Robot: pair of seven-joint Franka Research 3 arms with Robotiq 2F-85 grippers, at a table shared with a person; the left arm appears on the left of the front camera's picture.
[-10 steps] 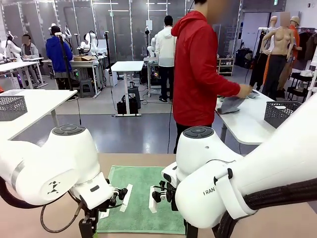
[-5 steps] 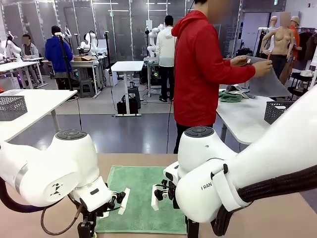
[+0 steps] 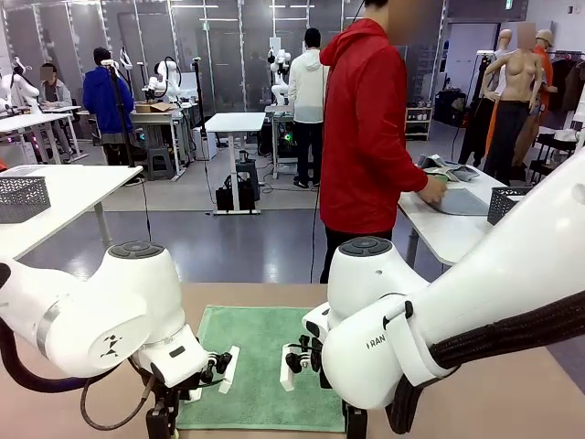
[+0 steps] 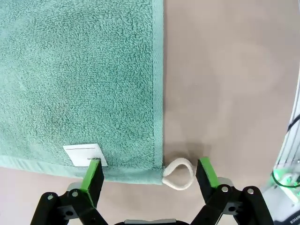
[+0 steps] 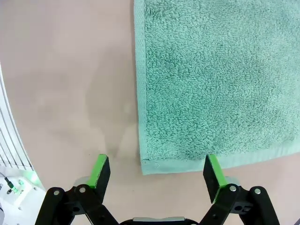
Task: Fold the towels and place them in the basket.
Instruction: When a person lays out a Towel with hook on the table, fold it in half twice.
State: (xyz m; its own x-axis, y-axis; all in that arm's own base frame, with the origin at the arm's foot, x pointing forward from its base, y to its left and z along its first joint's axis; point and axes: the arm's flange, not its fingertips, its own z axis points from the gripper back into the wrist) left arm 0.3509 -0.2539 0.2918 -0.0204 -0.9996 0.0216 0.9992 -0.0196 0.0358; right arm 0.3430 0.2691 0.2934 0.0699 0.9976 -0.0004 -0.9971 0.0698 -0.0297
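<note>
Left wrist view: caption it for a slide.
Left jaws open at the green towel's corner, its loop between them, white tag nearby.

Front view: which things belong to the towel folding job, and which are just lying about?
Job: green towel; left pincer and right pincer, open at its near corners; grey cloth under the person's hand; dark basket beside it.
Lying about: mesh basket on the left table; small white table.

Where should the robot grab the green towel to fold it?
Probably by its two near corners, coming down from above. The green towel lies flat, so only edges can be pinched; the open left claw and right claw each hang over one corner.
</note>
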